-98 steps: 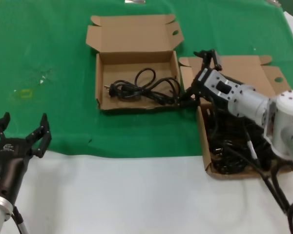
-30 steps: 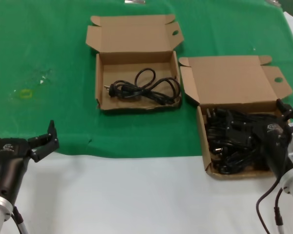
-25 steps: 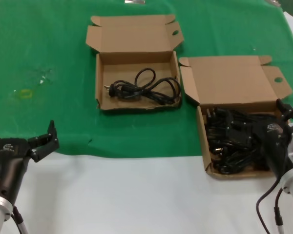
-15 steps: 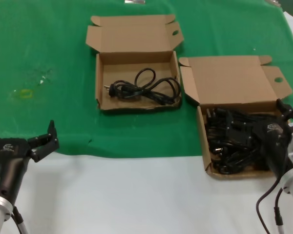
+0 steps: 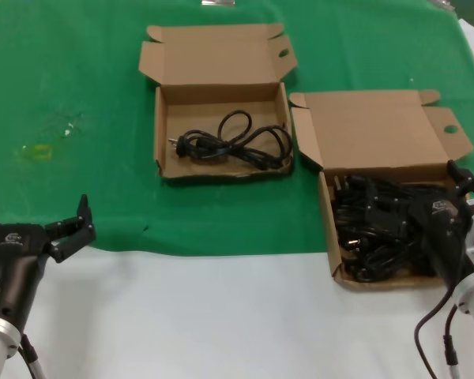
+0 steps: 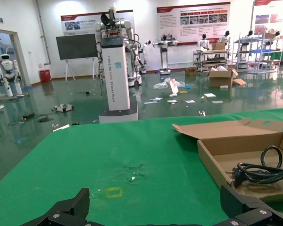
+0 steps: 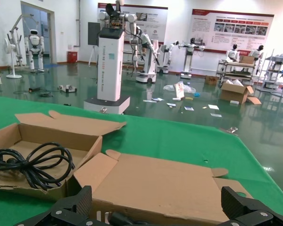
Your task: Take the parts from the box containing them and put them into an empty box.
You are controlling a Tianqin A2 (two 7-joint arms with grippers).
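Two brown cardboard boxes sit open on the green bench [image 5: 79, 71]: the far-left smaller box [image 5: 221, 170] holds one coiled black cord [image 5: 233, 142]; the larger box [image 5: 329, 229], right, holds many tangled black cords [image 5: 371, 225]. Right pincer [image 5: 458, 185] hovers over these, fingers apart; left pincer [image 5: 35, 221] waits spread, near left.

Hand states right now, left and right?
Left hand: open, holding nothing, parked near the table's front edge.
Right hand: open, holding nothing, over the larger brown cardboard box of coiled black power cords.

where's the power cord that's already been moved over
In the head view, the single cord lies coiled inside the smaller box at centre, left of the fuller box.
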